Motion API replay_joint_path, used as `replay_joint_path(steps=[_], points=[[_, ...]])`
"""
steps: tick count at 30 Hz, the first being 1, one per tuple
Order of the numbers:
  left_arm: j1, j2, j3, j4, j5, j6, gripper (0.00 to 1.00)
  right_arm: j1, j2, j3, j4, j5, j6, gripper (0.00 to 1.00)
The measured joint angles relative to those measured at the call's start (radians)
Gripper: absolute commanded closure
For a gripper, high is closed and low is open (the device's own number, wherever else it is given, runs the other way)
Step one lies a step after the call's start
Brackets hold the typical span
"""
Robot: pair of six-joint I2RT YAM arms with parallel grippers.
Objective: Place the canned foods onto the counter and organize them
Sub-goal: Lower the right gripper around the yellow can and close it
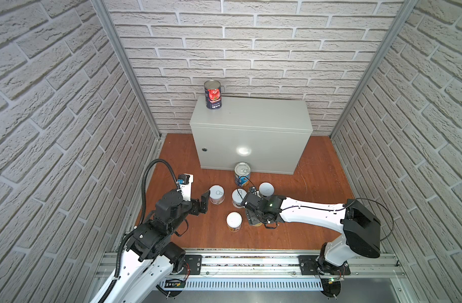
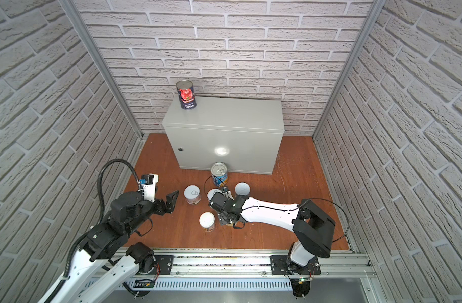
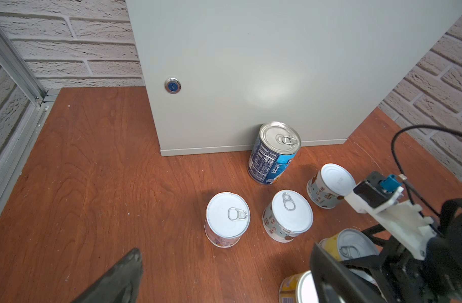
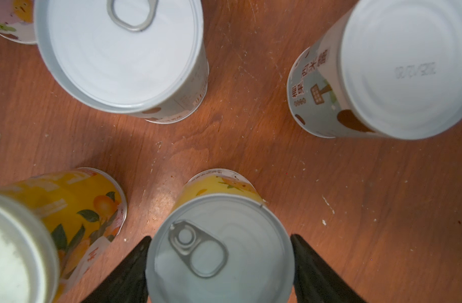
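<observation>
Between the right gripper's (image 4: 219,239) black tapered fingers stands a short yellow tin (image 4: 222,262), gripped at its round sides, axis vertical, smooth pull-tab lid up, on the grainy wooden floor (image 4: 224,147). Well beyond that gripper, the boxy grey metal counter (image 1: 250,115) carries an upright tomato tin (image 1: 213,95) on its flat top. Empty, the left gripper (image 1: 202,205) gapes wide.

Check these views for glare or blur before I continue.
Both top views: small glare spot on the counter front. Left wrist view: broader soft glare there; blue can label legible. Right wrist view: corner yellow can out of focus, gripped yellow can slightly soft.
</observation>
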Motion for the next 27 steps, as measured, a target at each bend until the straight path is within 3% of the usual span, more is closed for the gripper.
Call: replay_joint_path(steps=[17, 27], points=[[0.000, 0.021, 0.000, 0.000, 0.013, 0.000, 0.02, 0.000, 0.079, 0.008, 0.024, -0.030, 0.000, 0.18], [0.000, 0.018, 0.000, 0.000, 0.013, 0.000, 0.02, 0.000, 0.074, -0.002, 0.038, -0.048, 0.002, 0.37]])
